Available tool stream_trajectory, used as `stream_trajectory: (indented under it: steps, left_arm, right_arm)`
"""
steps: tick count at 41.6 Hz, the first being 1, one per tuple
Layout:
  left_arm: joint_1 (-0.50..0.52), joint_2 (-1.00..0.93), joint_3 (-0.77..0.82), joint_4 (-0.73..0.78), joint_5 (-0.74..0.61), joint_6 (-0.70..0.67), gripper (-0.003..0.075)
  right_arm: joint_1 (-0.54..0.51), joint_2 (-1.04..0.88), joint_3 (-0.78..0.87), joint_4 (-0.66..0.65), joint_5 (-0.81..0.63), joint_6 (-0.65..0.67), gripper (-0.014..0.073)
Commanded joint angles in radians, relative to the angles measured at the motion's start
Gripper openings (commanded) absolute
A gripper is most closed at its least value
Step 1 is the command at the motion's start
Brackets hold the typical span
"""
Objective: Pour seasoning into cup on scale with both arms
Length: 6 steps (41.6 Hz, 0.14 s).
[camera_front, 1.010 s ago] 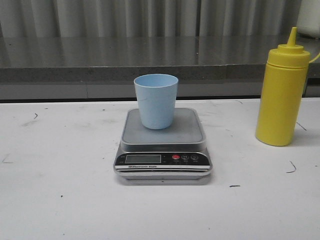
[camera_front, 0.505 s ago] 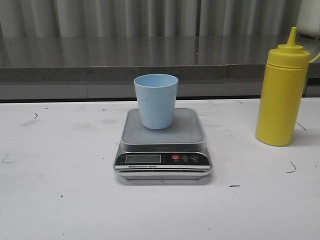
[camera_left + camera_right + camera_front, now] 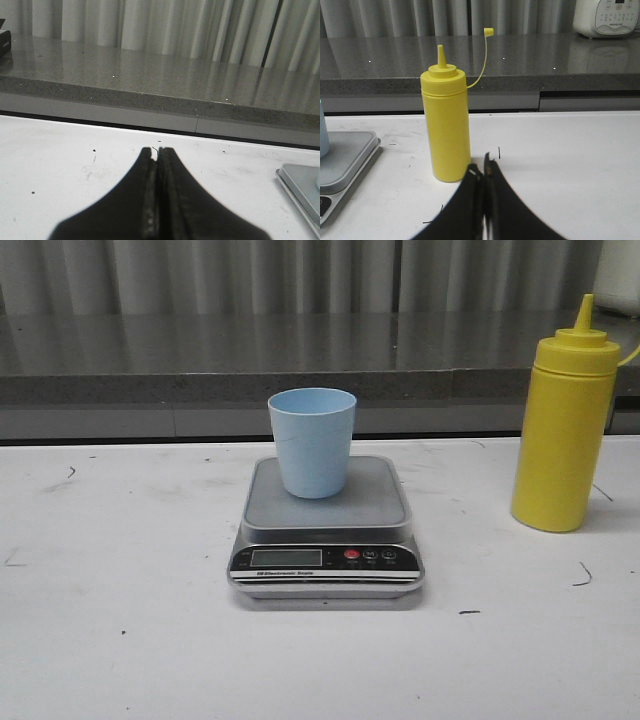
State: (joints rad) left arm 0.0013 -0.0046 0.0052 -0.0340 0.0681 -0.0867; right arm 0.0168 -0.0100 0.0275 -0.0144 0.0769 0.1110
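Observation:
The pale blue cup [image 3: 312,442] stands upright on the steel platform of the silver-grey scale [image 3: 326,530] in the middle of the white table. The yellow seasoning bottle [image 3: 565,420] stands upright at the right, its cap off on a thin strap. In the right wrist view the bottle [image 3: 446,130] is just beyond and beside my right gripper [image 3: 481,167], which is shut and empty. My left gripper [image 3: 156,150] is shut and empty over bare table, with a corner of the scale [image 3: 300,185] off to one side. Neither gripper shows in the front view.
A grey stone counter ledge [image 3: 300,360] runs along the back of the table, with curtains behind it. A white appliance [image 3: 607,17] stands on that counter beyond the bottle. Small dark marks dot the table top.

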Motion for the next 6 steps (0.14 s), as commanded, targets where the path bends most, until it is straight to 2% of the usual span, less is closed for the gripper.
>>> stream_trajectory:
  steps: [1, 6]
  left_arm:
    - [-0.002, -0.018, 0.024, -0.004, -0.085, -0.007, -0.002]
    - [-0.002, -0.018, 0.024, -0.004, -0.085, -0.007, -0.002]
  right_arm:
    - [-0.004, -0.017, -0.006, -0.008, -0.084, 0.0, -0.012]
    - [-0.004, -0.017, -0.006, -0.008, -0.084, 0.0, -0.012]
